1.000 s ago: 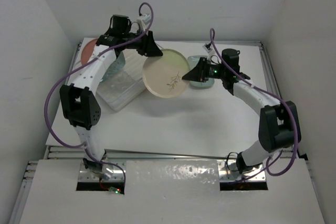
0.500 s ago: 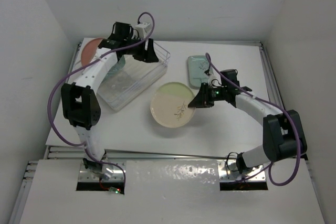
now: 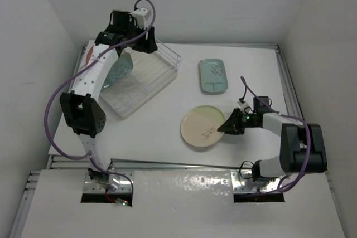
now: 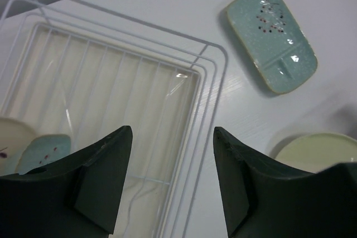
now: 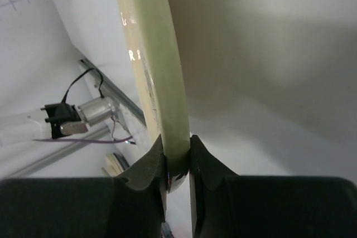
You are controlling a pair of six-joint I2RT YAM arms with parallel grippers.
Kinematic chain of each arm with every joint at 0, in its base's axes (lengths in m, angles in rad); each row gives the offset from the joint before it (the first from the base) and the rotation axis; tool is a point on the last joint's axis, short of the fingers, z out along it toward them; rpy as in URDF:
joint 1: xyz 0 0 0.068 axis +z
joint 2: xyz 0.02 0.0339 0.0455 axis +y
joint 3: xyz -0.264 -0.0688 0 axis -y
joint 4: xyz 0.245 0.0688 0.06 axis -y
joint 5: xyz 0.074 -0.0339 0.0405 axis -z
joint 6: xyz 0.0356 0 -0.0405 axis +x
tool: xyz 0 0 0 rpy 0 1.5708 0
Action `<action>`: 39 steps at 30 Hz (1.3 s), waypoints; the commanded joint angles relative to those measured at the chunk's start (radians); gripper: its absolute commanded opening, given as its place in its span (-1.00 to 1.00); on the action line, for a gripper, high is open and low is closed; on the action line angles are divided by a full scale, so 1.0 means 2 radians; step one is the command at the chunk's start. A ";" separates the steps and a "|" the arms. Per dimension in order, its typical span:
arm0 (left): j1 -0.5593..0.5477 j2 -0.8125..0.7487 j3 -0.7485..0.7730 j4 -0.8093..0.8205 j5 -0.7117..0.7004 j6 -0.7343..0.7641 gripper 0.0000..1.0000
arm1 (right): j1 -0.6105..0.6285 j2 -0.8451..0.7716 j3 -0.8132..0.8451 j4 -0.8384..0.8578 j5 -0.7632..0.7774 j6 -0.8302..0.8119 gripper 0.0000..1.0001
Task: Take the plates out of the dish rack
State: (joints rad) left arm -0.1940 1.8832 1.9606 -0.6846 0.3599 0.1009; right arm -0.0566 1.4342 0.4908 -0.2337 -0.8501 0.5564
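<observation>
Top external view: yellow-green-and-cream round plate [image 3: 204, 127] is now carried clear of the rack to the near right of the desk [image 3: 162, 121].

A second ago this plate hung by the large clear plastic dish rack [image 3: 164, 66] between both arms. Now the right jaws alone are clamped on its rim, low over the desk; whether it touches down I cannot tell. The left jaws have let go and stand apart, empty, above the rack's far corner. One pale blue-green rounded-rectangular plate [image 3: 213, 76] already lies on the desk beyond. Another blue-green plate [image 3: 120, 68] and a pink round plate [image 3: 89, 55] wait at the rack's left end. So the second plate seems nearly unloaded, with only the release left, and the left arm is free for the next.
</observation>
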 commanded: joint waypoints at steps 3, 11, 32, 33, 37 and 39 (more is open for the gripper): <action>0.040 -0.014 0.024 -0.014 -0.027 -0.015 0.16 | -0.008 -0.041 -0.024 0.032 -0.041 0.010 -1.00; 0.062 -0.019 0.024 -0.020 -0.046 -0.004 0.16 | -0.083 -0.039 -0.075 0.029 0.061 -0.011 -1.00; 0.074 -0.018 0.020 -0.029 -0.148 0.078 0.38 | -0.082 -0.014 -0.054 -0.036 0.196 -0.005 0.01; 0.074 -0.019 0.017 -0.028 -0.165 0.090 0.39 | -0.082 -0.018 -0.044 -0.042 0.203 -0.004 0.07; 0.074 -0.001 0.024 -0.032 -0.224 0.161 0.42 | -0.078 -0.052 -0.010 -0.102 0.275 -0.017 0.28; 0.074 0.016 0.036 -0.059 -0.232 0.203 0.42 | -0.068 -0.073 0.011 -0.119 0.301 -0.035 0.41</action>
State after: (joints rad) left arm -0.0574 1.8866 1.9907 -0.7628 -0.0174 0.3595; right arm -0.2081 1.3338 0.4641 -0.3912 -0.4770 0.5529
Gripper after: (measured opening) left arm 0.708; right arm 0.686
